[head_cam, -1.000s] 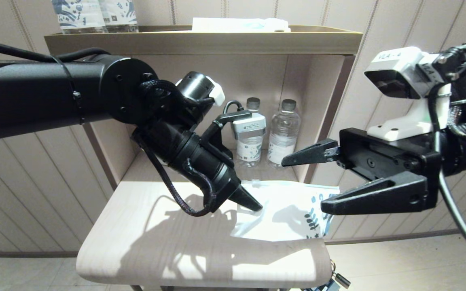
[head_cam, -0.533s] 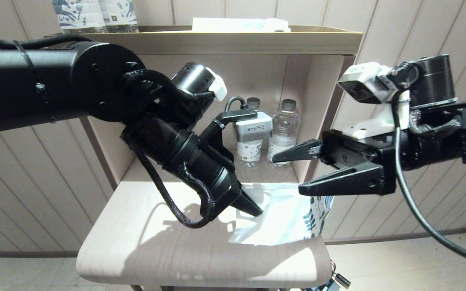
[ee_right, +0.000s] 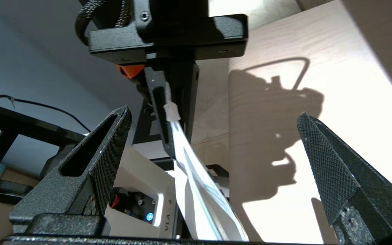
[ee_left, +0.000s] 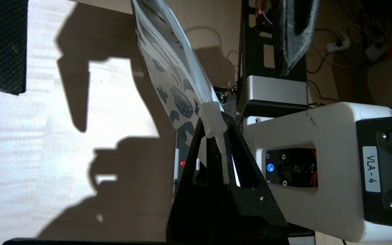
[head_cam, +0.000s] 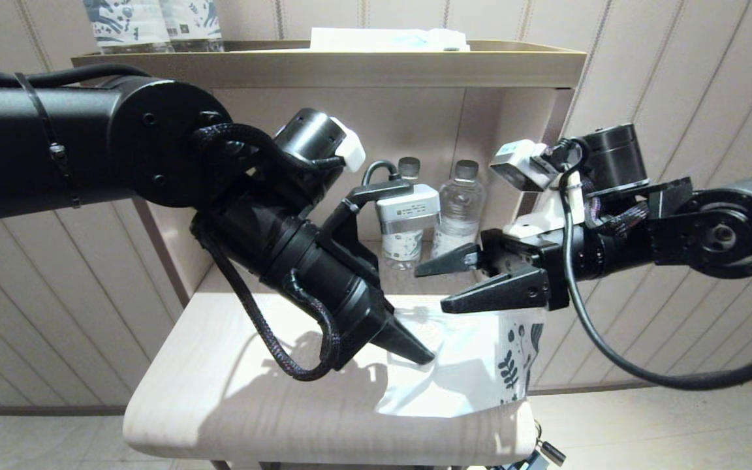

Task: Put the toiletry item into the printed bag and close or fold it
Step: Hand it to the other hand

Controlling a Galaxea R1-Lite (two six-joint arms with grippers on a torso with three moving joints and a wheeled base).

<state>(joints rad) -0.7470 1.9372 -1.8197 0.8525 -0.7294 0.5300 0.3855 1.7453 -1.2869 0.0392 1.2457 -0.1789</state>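
White plastic with a dark leaf print, the printed bag [head_cam: 461, 365] hangs partly lifted over the far right part of the pale wooden surface [head_cam: 232, 391], its printed end toward three o'clock near the surface's right edge. The left hand [head_cam: 415, 349] reaches in from ten o'clock, its tips pinched tight on the bag's upper edge; in the left wrist view the closed black fingers [ee_left: 196, 153] grip the clear strip along the bag's top [ee_left: 213, 119], and the printed sheet [ee_left: 172, 71] stretches away from them above the surface. The right hand [head_cam: 441, 287] enters from three o'clock and hovers just above the bag's far edge, its two fingers spread wide and holding nothing. In the right wrist view its textured fingers [ee_right: 114, 149] stand on either side of the bag [ee_right: 199, 190], well clear of it, facing the left hand's grip. The toiletry item cannot be made out in any view. Behind the hands, two clear water bottles [head_cam: 457, 209] stand in the shelf recess [head_cam: 506, 143].
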